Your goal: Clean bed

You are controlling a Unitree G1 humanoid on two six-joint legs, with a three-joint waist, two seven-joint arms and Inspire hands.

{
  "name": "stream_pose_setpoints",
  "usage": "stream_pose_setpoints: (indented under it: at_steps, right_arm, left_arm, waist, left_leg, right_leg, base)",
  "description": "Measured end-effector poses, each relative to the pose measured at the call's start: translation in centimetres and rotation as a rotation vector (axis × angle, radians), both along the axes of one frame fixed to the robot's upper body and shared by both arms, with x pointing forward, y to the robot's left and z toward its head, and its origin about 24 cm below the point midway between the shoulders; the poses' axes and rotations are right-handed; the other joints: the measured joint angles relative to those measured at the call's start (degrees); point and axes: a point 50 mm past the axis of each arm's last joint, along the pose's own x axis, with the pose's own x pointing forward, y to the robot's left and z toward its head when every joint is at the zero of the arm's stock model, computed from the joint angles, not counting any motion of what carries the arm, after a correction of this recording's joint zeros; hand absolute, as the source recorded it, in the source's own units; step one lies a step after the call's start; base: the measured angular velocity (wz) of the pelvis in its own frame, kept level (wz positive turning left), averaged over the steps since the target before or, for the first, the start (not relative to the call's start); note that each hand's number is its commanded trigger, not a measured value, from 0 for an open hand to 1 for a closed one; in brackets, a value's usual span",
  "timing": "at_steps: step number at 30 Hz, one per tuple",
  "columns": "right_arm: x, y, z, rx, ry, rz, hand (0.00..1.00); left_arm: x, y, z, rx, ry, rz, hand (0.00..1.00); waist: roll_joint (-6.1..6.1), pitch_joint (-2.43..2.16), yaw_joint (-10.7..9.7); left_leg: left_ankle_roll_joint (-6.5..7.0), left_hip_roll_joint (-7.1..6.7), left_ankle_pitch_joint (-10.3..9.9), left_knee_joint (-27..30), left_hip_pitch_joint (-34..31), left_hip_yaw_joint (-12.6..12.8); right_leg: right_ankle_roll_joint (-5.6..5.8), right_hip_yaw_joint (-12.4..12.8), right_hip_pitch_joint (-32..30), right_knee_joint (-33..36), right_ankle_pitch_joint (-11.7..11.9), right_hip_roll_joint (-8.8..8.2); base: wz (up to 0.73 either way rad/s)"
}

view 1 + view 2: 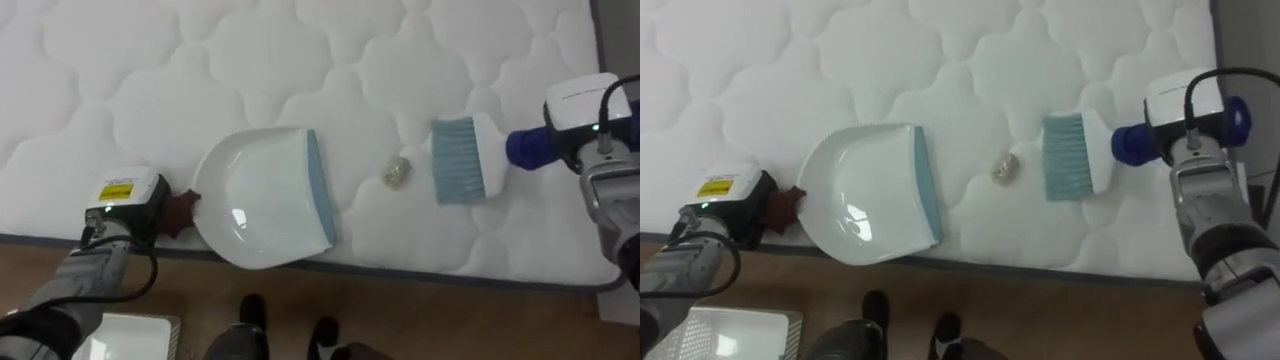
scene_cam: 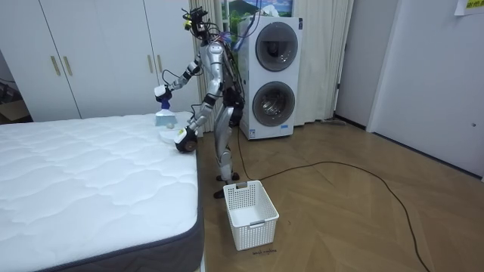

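Note:
A white dustpan [image 1: 262,200] with a grey-blue lip lies on the white quilted mattress [image 1: 300,60] near its front edge. My left hand [image 1: 128,205] is shut on the pan's dark red handle [image 1: 180,212] at the left. A small crumpled scrap [image 1: 397,170] lies just right of the pan's lip. Right of the scrap is a white brush [image 1: 465,160] with blue bristles pointing at the scrap. My right hand [image 1: 592,125] is shut on its blue handle [image 1: 525,148]. In the room view I stand bent over the bed's corner, brush [image 2: 163,117] above dustpan [image 2: 168,136].
The mattress edge [image 1: 420,268] runs along the bottom, with wooden floor below it. A white object [image 1: 125,335] sits on the floor at lower left. A white basket [image 2: 249,215] stands on the floor beside me. Stacked washing machines [image 2: 274,79] stand by the wall.

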Motion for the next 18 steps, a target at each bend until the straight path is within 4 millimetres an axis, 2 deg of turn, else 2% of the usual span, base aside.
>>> stream_pose_setpoints:
  at_steps: [4, 8, 12, 18]
  right_arm:
    - [0.4, 0.7, 0.3, -0.034, -0.002, 0.036, 1.00]
    - [0.8, 1.9, 1.0, -0.059, -0.034, 0.095, 1.00]
    - [1.0, 3.1, 1.1, -0.074, -0.049, 0.137, 1.00]
    - [0.9, 4.5, 1.2, -0.102, -0.059, 0.184, 1.00]
  left_arm:
    - [0.0, 0.1, 0.0, 0.006, 0.003, 0.008, 1.00]
    - [0.0, 0.3, 0.1, 0.012, 0.004, 0.014, 1.00]
    - [0.1, 0.2, 0.1, 0.013, 0.014, 0.016, 1.00]
    - [0.2, 0.0, 0.2, 0.012, 0.042, 0.015, 1.00]
  waist:
    - [0.08, 0.05, 0.0]
    - [0.25, 0.12, 0.0]
    - [0.63, 0.10, 0.0]
    - [1.14, -0.01, 0.3]
  left_leg:
    - [-0.14, 0.55, -0.1, -0.1, 0.4, -0.1]
    - [-0.30, 1.28, -0.1, 0.0, 0.2, -0.2]
    - [-0.44, 1.47, 0.0, -0.2, 0.3, -0.7]
    - [-0.68, 1.51, -0.2, -0.2, 0.4, -1.2]
  right_leg:
    - [-0.09, -0.7, 1.3, -1.6, 0.7, 0.67]
    - [-0.37, -3.1, 2.5, -3.9, 1.4, 1.00]
    - [-0.29, -3.2, 3.3, -5.7, 2.2, 1.72]
    - [-0.28, -3.4, 3.4, -5.7, 2.5, 1.87]
  base:
    - [0.00]
    - [-0.03]
    - [0.00]
    - [0.01]
